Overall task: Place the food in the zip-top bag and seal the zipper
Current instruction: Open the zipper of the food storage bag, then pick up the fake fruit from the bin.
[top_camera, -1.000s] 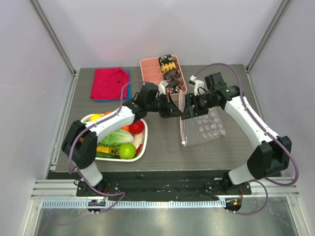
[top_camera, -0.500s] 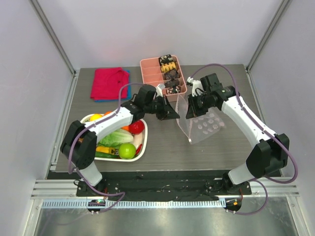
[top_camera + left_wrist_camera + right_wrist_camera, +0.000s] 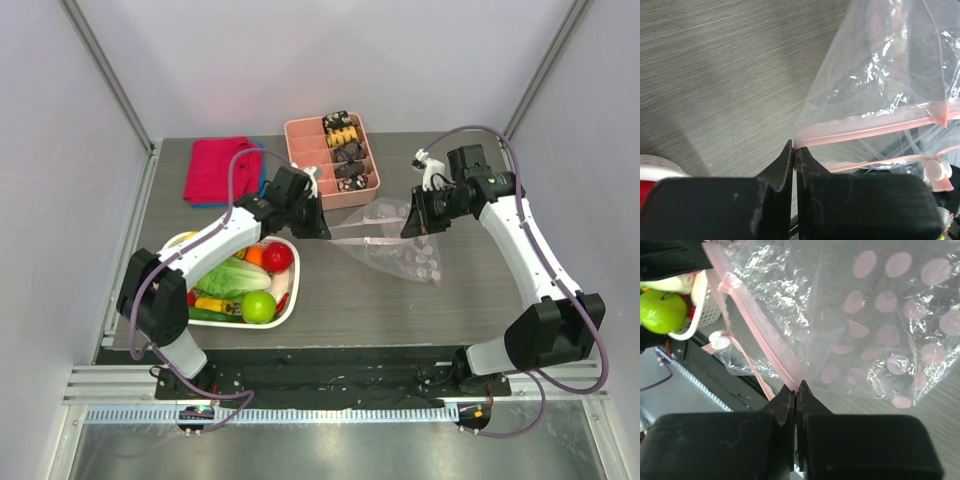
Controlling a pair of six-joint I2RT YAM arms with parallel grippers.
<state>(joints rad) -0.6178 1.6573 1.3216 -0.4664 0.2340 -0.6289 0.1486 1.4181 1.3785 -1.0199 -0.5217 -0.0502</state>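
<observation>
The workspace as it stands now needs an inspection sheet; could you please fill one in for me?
Surface: grey wood-grain table, no spills seen.
Job's things: zip-top bag stretched between both arms, no food inside; zipper unsealed, its strips apart; food all in the white basket.
Clutter: pink compartment tray with rolled-up cloth items; red cloth far left.
Grippers: left tool shut on the zipper strip; right tool shut on its other end.
Cables: purple cables loop over each arm, clear of the bag.
Surroundings: white walls, metal rail at the near edge.
</observation>
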